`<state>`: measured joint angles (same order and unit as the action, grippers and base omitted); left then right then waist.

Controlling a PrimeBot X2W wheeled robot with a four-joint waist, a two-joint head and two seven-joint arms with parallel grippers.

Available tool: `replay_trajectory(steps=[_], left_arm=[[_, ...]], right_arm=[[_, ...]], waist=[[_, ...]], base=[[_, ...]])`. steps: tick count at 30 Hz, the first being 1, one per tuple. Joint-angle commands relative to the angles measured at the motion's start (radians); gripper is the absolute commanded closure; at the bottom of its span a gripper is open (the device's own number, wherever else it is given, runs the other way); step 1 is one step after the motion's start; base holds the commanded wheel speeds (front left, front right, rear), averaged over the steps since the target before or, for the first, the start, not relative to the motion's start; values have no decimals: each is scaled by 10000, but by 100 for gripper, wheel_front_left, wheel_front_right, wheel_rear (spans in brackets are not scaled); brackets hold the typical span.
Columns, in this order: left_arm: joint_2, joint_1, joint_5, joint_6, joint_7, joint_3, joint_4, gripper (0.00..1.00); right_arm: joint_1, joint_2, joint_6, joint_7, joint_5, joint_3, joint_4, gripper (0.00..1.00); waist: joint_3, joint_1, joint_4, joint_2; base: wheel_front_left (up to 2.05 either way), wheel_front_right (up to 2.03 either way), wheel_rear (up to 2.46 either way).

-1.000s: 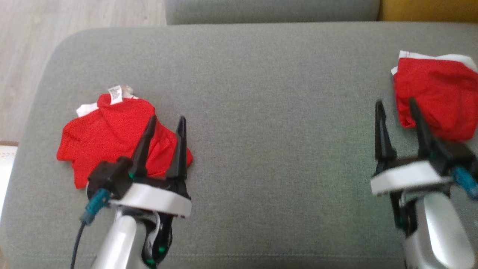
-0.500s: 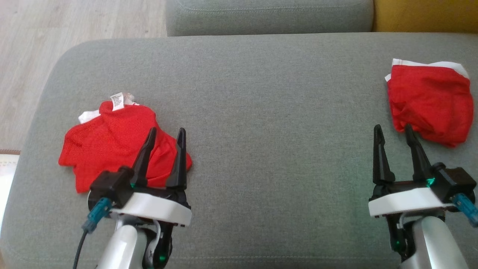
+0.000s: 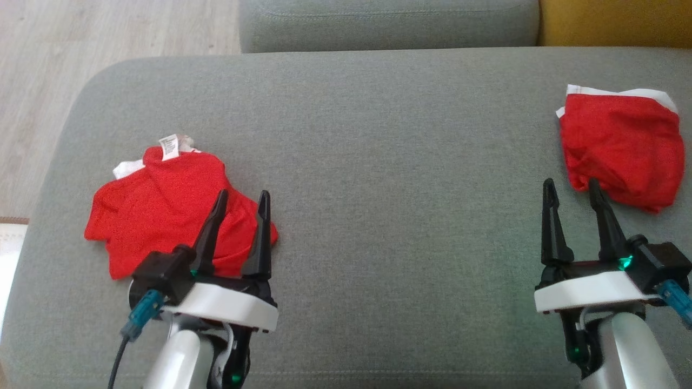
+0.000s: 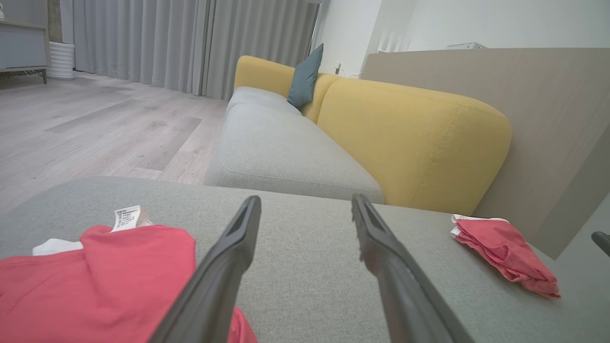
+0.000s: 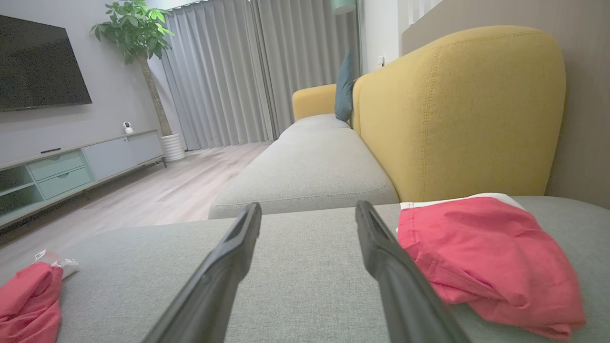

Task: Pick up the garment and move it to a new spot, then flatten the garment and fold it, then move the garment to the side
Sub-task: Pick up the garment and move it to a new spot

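The left tool [image 3: 243,193] and right tool [image 3: 571,182] are wide, holding nothing. The folded red cloth [image 3: 621,146], upper right, looks done. The crumpled red cloth [image 3: 157,210], left, is not picked up yet.

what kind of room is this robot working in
Most likely a home living room: a long fabric sofa with grey seats and yellow backs, a flat black television on the wall, and a leafy potted plant beside grey floor-length curtains.

Grey sofa cushion [image 3: 378,162] carries crumpled red garment [image 3: 157,205] at left, folded red garment [image 3: 621,146] at right.
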<state>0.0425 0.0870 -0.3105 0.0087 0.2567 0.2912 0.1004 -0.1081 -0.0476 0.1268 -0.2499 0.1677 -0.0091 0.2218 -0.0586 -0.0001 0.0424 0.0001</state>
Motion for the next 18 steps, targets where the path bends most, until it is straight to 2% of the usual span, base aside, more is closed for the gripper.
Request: replay_trajectory(steps=[1,8,18], left_arm=[[77,318,30,13,51,-258,-296,0],[77,382,21,90,51,-309,-248,0],[77,323,-3,214,51,-495,-229,0]], right_arm=[[-114,-26,39,-111,91,224,-383,0],[-45,-26,39,-115,142,429,-376,0],[85,-26,39,-103,129,747,-321,0]], waist=[[1,1,27,-1],[54,1,601,-1],[138,1,2080,-1]], base=[[0,0,0],[0,0,0],[0,0,0]])
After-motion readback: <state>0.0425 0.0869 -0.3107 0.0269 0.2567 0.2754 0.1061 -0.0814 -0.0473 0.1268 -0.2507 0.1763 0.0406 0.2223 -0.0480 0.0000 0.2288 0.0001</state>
